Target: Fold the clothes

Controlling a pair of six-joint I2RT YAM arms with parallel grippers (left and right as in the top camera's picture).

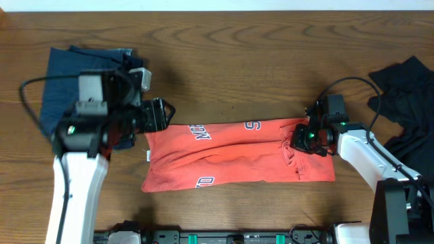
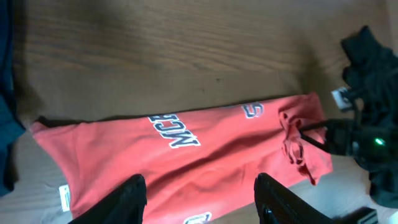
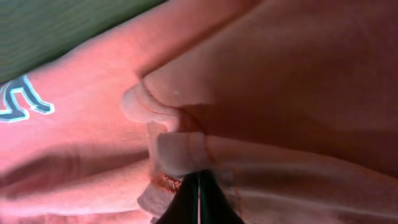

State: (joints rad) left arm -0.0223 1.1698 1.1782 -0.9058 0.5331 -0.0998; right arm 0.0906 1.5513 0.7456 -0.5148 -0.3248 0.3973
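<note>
On the red shirt (image 1: 237, 154), right fingers (image 1: 299, 139) pinch one end; part-open left fingers (image 2: 200, 198) should grip theirs before lifting.

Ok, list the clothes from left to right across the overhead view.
In order: folded dark blue cloth garment → long red-orange sweatshirt with white lettering → crumpled black cloth garment.

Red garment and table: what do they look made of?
The red garment looks like a soft matte knit, probably cotton jersey or fleece: it creases loosely and has stitched hems and applied lettering. The table has a wood-grain top with a faint sheen; I cannot tell solid wood from laminate.
</note>
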